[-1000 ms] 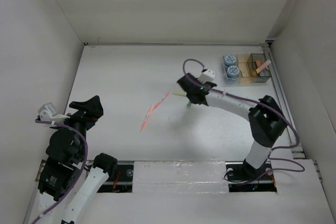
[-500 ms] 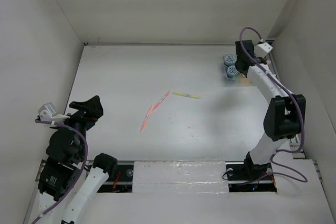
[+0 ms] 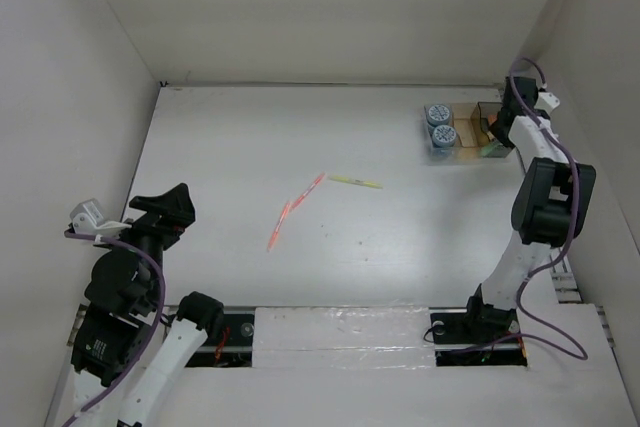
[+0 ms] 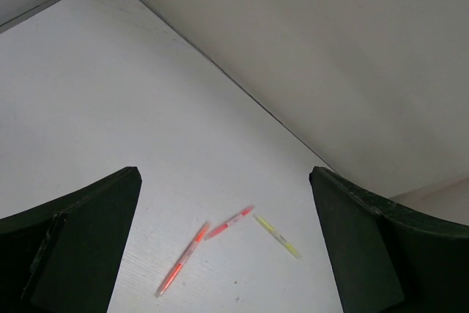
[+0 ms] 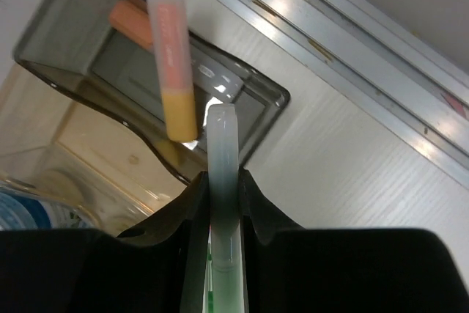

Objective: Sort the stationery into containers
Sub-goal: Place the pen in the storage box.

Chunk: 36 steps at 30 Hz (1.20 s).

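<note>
1. The right gripper point(image 5: 223, 185) is at the far right corner of the desk point(image 3: 250, 147), over the clear plastic organiser point(image 3: 462, 149). Its jaws are clamped on a pale green marker point(image 5: 222, 144).
2. In the right wrist view, the green marker's free end lies over the rim of the smoke-tinted end compartment point(image 5: 110, 71). Whether it touches the rim cannot be told.
3. An orange marker point(image 5: 172, 56) with a yellow end leans inside that smoke-tinted compartment. A second orange item point(image 5: 128, 16) lies lower in the same compartment, and its kind cannot be told.
4. The organiser has three joined compartments in a row. The left one holds two round blue-and-white pots, far pot point(image 3: 437, 114) and near pot point(image 3: 444, 136), which stand just beside each other. The middle compartment is amber-tinted.
5. Three slim pens lie loose near the middle of the desk, well apart from the organiser:
   - a yellow pen point(image 3: 355, 181);
   - a red pen point(image 3: 310, 188) just left of it;
   - an orange pen point(image 3: 278, 227) nearer the arms.
6. The left gripper point(image 4: 223, 174) is held above the near left part of the desk. Its jaws stand wide apart with nothing between them, and the three loose pens show beyond them in the left wrist view.
</note>
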Motion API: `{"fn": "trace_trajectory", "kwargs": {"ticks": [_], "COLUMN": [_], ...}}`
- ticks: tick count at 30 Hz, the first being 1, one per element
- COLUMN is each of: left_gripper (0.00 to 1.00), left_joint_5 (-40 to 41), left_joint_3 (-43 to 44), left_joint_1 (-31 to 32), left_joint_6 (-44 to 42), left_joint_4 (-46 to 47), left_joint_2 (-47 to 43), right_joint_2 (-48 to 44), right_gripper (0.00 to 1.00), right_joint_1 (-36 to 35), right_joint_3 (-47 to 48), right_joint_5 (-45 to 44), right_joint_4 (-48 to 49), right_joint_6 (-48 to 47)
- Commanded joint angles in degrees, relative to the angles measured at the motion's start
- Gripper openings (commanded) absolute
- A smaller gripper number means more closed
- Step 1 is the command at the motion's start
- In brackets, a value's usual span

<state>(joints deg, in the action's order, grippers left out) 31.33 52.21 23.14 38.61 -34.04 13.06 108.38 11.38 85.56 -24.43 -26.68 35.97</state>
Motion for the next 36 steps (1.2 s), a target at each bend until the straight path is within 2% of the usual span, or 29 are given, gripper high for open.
{"fn": "trace_trajectory", "kwargs": {"ticks": [1,9,14,17,29,36], "left_gripper": [1.00,1.00,1.00,1.00,1.00,1.00], "left_joint_5": [-0.39,-0.39,-0.39,-0.39,-0.39,-0.39], "left_joint_3": [0.35,0.35,0.35,0.35,0.35,0.35], "left_joint_1": [-0.20,-0.20,-0.20,-0.20,-0.20,-0.20], "left_joint_6": [-0.38,-0.38,-0.38,-0.38,-0.38,-0.91], "left_joint_4": [1.87,1.87,1.87,1.87,2.40,2.40], "left_joint_2": [0.21,-0.32,-0.32,0.21,0.74,1.27], "right_joint_2": [1.38,4.56,7.20,9.48,15.19,14.14], "right_gripper": [0.00,0.00,0.00,0.00,0.00,0.00], "right_joint_1": [1.10,6.11,9.45,9.98,10.51,11.65], "right_joint_3": [7.24,12.78,15.07,17.00,18.86,14.64], "right_joint_5": [4.91,10.44,19.57,22.22,26.70,24.69], "right_joint_4": [4.89,4.87,8.66,9.36,11.30,13.76], "right_joint_6": [-5.28,-9.41,-13.19,-16.36,-17.60,-15.66]}}
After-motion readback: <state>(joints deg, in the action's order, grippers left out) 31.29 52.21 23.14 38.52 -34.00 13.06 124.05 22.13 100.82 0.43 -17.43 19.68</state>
